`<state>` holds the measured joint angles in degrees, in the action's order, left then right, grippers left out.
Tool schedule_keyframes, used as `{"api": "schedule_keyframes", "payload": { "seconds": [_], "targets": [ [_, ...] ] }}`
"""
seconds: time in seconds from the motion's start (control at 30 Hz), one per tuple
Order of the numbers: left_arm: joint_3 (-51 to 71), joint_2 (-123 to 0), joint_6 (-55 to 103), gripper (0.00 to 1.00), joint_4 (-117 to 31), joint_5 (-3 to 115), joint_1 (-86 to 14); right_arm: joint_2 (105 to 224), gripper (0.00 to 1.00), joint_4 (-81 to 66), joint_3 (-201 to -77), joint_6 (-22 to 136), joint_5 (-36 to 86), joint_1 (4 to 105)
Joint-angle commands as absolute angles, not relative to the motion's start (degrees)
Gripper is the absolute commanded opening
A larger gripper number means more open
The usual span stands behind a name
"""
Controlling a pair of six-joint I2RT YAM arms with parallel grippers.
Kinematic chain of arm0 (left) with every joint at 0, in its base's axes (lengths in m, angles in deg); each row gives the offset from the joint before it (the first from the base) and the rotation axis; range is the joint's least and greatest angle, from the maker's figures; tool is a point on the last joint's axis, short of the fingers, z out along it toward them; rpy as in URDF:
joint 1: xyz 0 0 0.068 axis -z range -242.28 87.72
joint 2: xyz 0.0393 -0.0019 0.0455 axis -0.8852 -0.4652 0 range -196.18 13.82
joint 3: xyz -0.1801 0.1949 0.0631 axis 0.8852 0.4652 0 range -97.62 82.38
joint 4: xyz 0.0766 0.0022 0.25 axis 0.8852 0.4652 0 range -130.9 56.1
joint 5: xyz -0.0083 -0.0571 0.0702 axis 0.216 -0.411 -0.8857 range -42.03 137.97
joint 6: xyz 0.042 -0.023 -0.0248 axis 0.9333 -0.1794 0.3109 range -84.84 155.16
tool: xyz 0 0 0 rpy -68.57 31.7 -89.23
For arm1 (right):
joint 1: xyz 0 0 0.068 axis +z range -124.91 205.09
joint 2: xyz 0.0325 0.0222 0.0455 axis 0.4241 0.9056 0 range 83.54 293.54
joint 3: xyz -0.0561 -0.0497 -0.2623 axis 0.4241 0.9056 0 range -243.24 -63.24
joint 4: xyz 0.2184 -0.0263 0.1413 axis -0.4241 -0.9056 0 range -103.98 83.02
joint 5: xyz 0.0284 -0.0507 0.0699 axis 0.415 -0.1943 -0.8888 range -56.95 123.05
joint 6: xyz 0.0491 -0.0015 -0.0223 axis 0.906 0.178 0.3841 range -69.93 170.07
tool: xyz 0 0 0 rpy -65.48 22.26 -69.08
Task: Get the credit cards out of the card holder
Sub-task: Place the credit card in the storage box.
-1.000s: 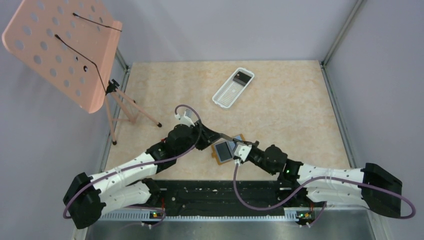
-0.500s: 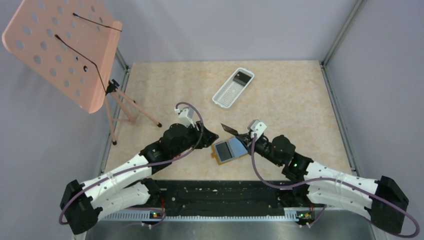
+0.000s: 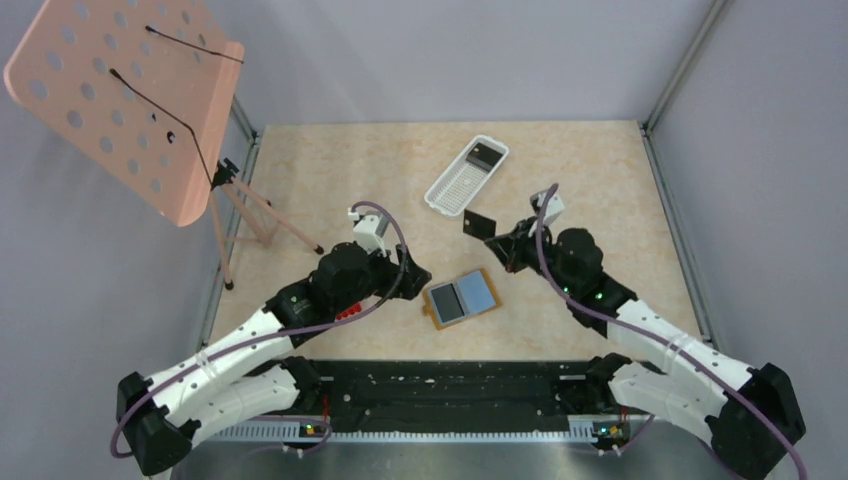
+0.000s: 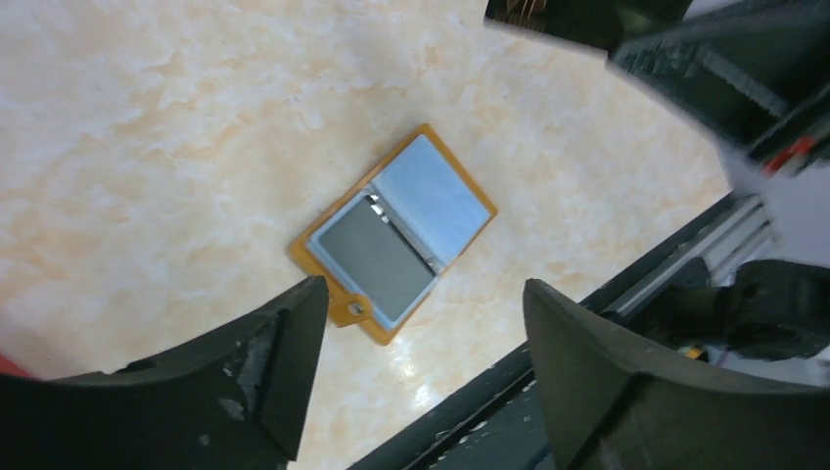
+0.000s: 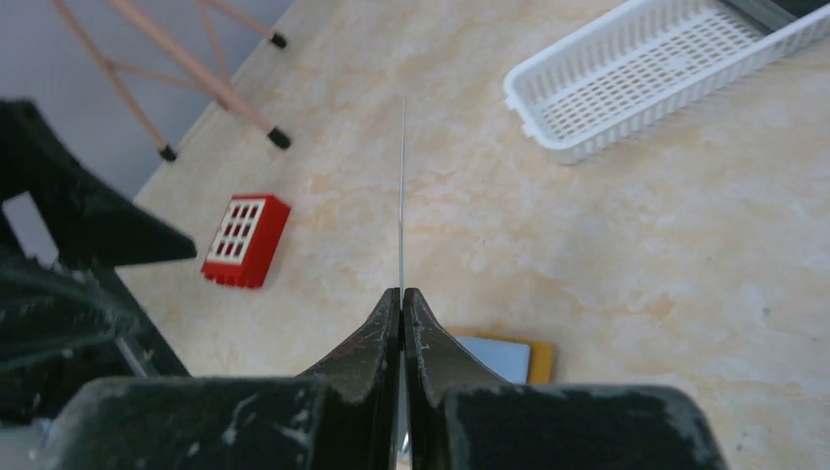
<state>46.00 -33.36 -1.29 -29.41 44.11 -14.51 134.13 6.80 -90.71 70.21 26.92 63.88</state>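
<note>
Fingers [image 5: 372,343] of right arm clamp one card [image 3: 480,222]; card holder [image 4: 341,302] lies open.

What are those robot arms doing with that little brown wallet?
They are emptying it. The right gripper pinches a thin card up in the air, near the white tray. The card holder lies open on the table with a grey card inside. The left gripper hovers open beside it, holding nothing.

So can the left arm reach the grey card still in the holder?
Probably yes. The holder lies open and flat, the grey card faces up, and the left fingers hang open close beside it with nothing between. The right fingers are off by the tray, pinching another card.
</note>
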Motion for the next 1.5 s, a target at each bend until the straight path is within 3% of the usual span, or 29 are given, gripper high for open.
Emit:
{"api": "schedule_keyframes", "payload": {
  "seconds": [0.0, 0.2, 0.7, 0.93, 1.2, 1.47],
  "targets": [
    [36.5, -36.3, 7.4, 0.84, -18.8, 40.5, -14.6, 138.9, 0.00, 1.9, -100.8, 80.8, 28.0, 56.1],
    [31.2, -38.0, 14.5, 0.99, -10.7, 37.7, -14.6, 151.8, 0.00, 1.2, -110.8, 85.5, 24.1, 45.2],
    [26.2, -41.3, 21.0, 0.99, 1.9, 32.7, -14.6, 189.5, 0.00, 4.7, -141.5, 96.3, 19.5, 37.2],
    [31.0, -35.0, 21.8, 0.99, -1.2, 25.1, -14.6, 203.3, 0.00, 7.3, -150.2, 102.5, 19.4, 36.6],
    [35.1, -24.7, 21.8, 0.99, -3.1, 18.3, -14.6, 210.3, 0.00, 10.1, -153.0, 106.7, 20.4, 36.4],
    [34.5, -24.9, 21.8, 0.99, -3.0, 17.0, -14.8, 212.8, 0.00, 14.2, -152.1, 110.1, 20.7, 36.3]
  ]
}}
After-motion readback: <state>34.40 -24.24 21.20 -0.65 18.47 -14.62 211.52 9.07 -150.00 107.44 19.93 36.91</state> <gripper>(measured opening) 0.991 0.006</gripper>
